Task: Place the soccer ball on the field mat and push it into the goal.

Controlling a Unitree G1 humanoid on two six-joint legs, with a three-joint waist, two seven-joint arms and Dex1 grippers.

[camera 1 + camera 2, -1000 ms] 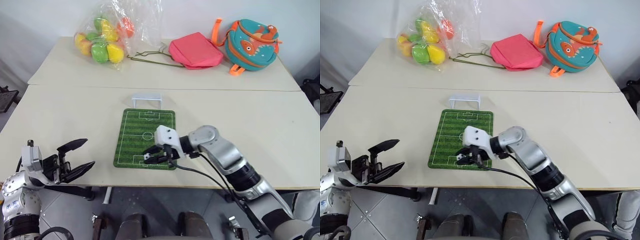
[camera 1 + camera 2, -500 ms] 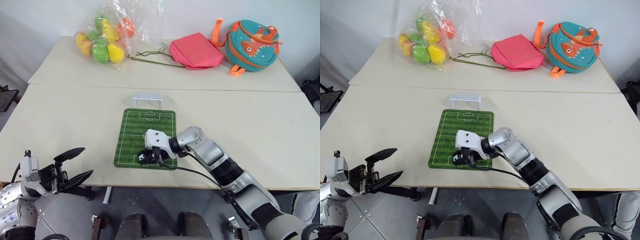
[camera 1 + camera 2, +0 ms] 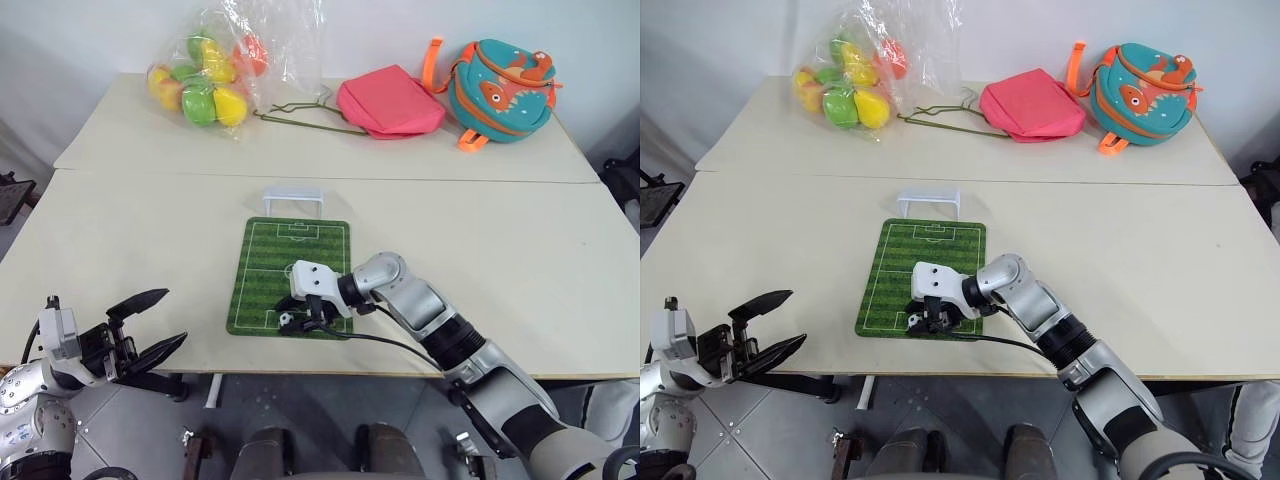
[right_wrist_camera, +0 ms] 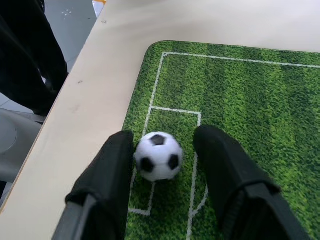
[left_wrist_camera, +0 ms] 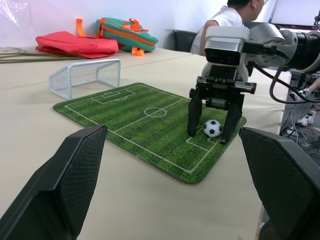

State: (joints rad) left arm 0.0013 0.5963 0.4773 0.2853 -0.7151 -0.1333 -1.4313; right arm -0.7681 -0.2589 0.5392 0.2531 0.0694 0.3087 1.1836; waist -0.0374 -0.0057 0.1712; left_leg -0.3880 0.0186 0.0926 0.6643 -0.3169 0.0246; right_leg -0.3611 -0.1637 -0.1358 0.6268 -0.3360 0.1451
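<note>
The soccer ball (image 4: 158,155), tiny and white with black patches, rests on the field mat (image 3: 280,260) near its front edge. My right gripper (image 3: 298,320) reaches down over it and stands open, its two fingers either side of the ball. One finger (image 4: 117,165) touches the ball, and a gap separates the ball from the other. The left wrist view shows the ball (image 5: 213,128) sitting on the mat between those fingers. The white goal (image 3: 293,198) stands just past the mat's far end. My left gripper (image 3: 172,316) hangs open and holds nothing, above the table's front left part.
Along the back table lie a clear bag of coloured toy fruit, a wire hanger (image 3: 300,115), a pink pouch (image 3: 390,100) and a teal backpack (image 3: 500,85). A seated person (image 5: 230,15) shows beyond the table in the left wrist view.
My right gripper came down and leftward to the mat's front edge with the ball, then opened. The ball now lies free on the mat. The left arm stayed put.
</note>
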